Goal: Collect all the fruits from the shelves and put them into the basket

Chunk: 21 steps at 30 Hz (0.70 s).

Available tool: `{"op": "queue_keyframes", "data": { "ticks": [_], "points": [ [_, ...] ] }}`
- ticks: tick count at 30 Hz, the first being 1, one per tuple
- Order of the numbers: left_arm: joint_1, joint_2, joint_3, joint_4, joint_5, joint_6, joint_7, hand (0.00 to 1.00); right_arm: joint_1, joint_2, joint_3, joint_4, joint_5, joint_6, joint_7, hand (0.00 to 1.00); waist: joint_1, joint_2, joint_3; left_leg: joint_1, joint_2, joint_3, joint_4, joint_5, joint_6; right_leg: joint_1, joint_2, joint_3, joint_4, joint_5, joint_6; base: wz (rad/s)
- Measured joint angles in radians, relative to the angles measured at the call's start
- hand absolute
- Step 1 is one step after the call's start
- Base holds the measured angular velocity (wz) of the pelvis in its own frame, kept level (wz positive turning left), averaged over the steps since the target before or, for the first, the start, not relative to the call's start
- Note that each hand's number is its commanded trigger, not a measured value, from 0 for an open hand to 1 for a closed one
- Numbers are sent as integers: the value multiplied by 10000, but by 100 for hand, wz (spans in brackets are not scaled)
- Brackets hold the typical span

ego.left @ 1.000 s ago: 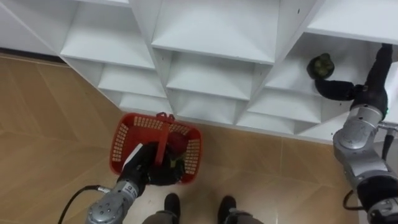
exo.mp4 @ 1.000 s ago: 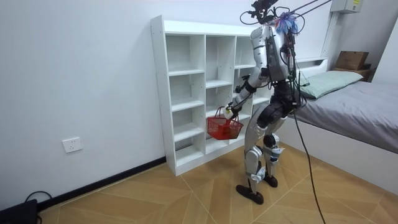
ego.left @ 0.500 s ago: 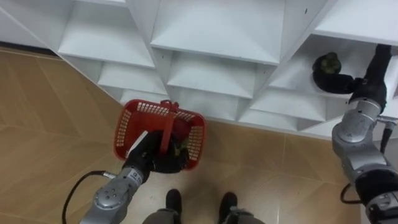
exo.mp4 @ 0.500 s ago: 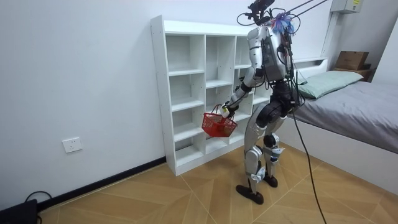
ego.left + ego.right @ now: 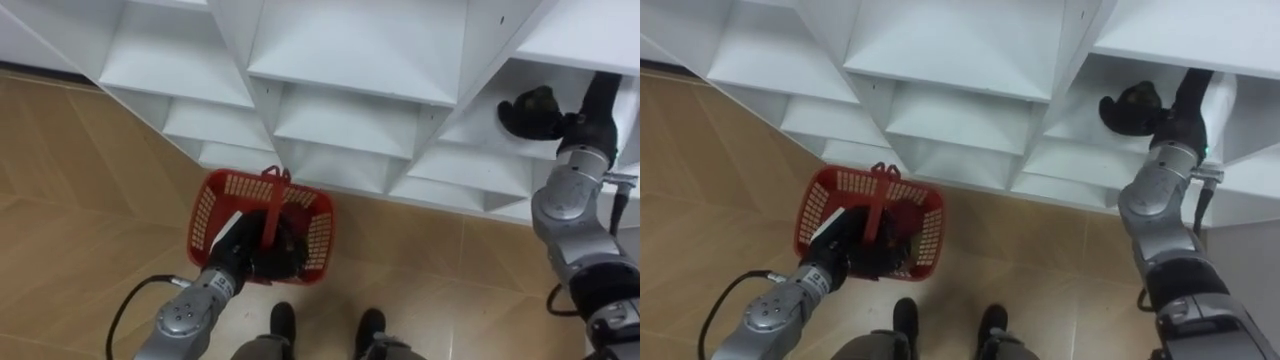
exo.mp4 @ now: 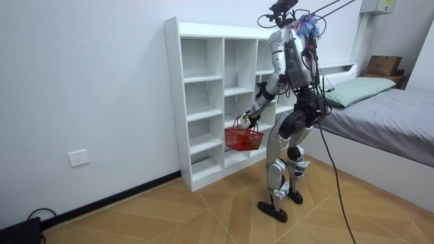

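My right hand [image 5: 512,116] reaches into a right-side closet [image 5: 350,60] compartment, fingers at 1 dark round fruit [image 5: 538,100]. I judge it light, firm, bruisable; cup its widest part. My left hand [image 5: 243,252] grips the red basket [image 5: 205,205] handle.

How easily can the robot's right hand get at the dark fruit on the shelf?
Probably easily: the right hand is inside the open shelf compartment, right against the dark fruit, nothing between them. Whether it grips I cannot tell. The left hand holds the basket.
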Motion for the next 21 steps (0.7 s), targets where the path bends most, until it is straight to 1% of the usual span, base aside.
{"op": "queue_keyframes", "data": {
  "ticks": [2,5,10,13,14,16,19,21],
  "points": [
    [-5,0,4,0,-13,51,5,100,2,0,90,44,6,22,109,0,-2,-1,1,3,0,0,0,0,0,0,2,11,0,2,1,0],
    [-34,-16,3,91,-12,107,27,100,2,-1,288,135,30,206,472,0,-17,-7,4,14,0,-6,0,0,0,3,2,17,6,9,3,0],
    [-36,-11,0,171,-114,180,78,100,2,-1,491,513,420,242,746,0,-15,-3,10,12,10,-3,0,1,0,61,1,-51,-151,24,5,0],
    [-66,6,-73,174,-177,181,133,100,2,-2,656,753,449,257,748,0,-17,8,28,12,7,-10,-24,1,1,93,-6,-99,-197,24,9,2],
    [-78,26,-148,177,-177,187,147,100,0,-2,656,752,449,258,747,0,-8,31,54,10,0,-10,-43,1,1,92,-12,-104,-202,25,14,0],
    [-78,30,-207,177,-171,207,162,100,1,-2,659,753,441,277,770,0,-5,31,70,-12,-3,-9,-68,2,2,62,-13,-106,-163,23,18,0],
    [-58,41,-267,182,-184,272,255,100,-10,-42,643,752,414,277,835,0,-81,20,76,-15,2,-44,-114,2,1,41,-26,-145,-159,22,18,0],
    [-92,44,-358,230,-193,276,254,100,-9,-67,644,752,381,347,883,0,-111,12,81,-12,2,-43,-120,2,2,35,-32,-144,-142,22,18,0]
  ]
}}
